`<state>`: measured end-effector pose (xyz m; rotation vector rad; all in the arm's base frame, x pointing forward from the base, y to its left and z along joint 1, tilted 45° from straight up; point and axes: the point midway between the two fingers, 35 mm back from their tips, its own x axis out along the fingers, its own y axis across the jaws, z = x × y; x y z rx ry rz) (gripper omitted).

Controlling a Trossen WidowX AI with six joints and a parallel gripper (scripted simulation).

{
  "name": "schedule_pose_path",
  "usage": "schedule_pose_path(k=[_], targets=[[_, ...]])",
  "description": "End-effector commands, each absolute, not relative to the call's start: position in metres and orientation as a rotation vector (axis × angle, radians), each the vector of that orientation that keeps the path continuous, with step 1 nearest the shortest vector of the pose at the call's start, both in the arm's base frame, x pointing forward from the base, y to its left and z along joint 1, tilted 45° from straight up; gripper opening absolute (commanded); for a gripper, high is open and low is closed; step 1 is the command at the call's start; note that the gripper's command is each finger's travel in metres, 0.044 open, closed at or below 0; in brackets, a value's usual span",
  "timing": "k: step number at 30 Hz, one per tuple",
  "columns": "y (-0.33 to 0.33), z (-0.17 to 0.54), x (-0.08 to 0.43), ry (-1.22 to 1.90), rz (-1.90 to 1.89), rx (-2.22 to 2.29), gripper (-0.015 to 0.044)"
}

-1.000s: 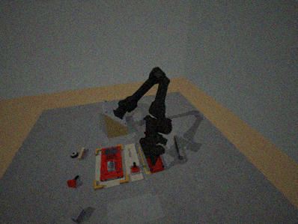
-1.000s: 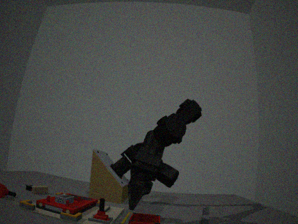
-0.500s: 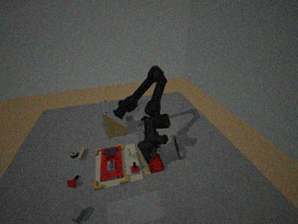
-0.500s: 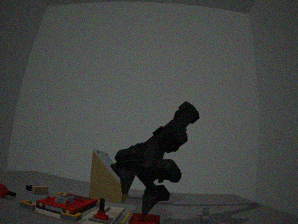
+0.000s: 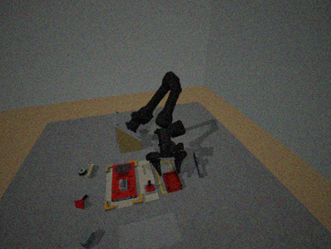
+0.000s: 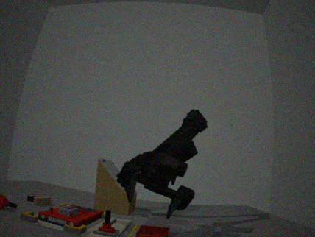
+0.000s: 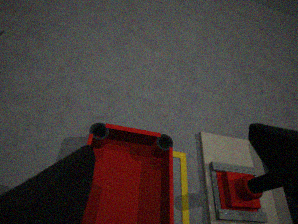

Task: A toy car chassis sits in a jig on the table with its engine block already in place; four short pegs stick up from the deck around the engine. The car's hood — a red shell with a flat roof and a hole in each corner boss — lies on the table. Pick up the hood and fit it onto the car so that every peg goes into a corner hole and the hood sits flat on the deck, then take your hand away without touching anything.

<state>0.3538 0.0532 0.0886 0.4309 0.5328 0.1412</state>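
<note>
Writing: we can read no brand or label on anything.
Hood: we see the red, open-topped rectangular shell (image 5: 173, 181) (image 6: 152, 231) (image 7: 129, 182) lying on the grey mat (image 5: 209, 221), its hollow side up, with dark round bosses at the corners, by the yellow outline (image 5: 160, 186) (image 7: 184, 186).
Gripper: our black two-fingered gripper (image 5: 169, 170) (image 7: 172, 142) stands wide apart, nothing between its fingers.
Car: the red chassis (image 5: 124, 192) (image 6: 73, 216) with its grey engine block (image 5: 123, 183) (image 6: 68, 210) sits apart from the hood, within yellow corner brackets (image 5: 110, 207) (image 6: 75, 229).

Below the jaws (image 5: 169, 173) (image 6: 149, 206), the hood (image 5: 173, 181) (image 6: 152, 231) (image 7: 131, 185) looks like smooth plastic, and the desk (image 5: 225, 220) (image 6: 235, 217) (image 7: 150, 65) has a matt, evenly grey finish.
</note>
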Motion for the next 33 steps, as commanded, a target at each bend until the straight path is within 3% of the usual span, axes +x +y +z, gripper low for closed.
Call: schedule_pose_path(k=[1, 33], targets=[[0.0534, 0.1009, 0.3407, 0.431, 0.053, 0.795, 0.044], [0.0615, 0.0937, 0.3434, 0.426, 0.052, 0.804, 0.044]])
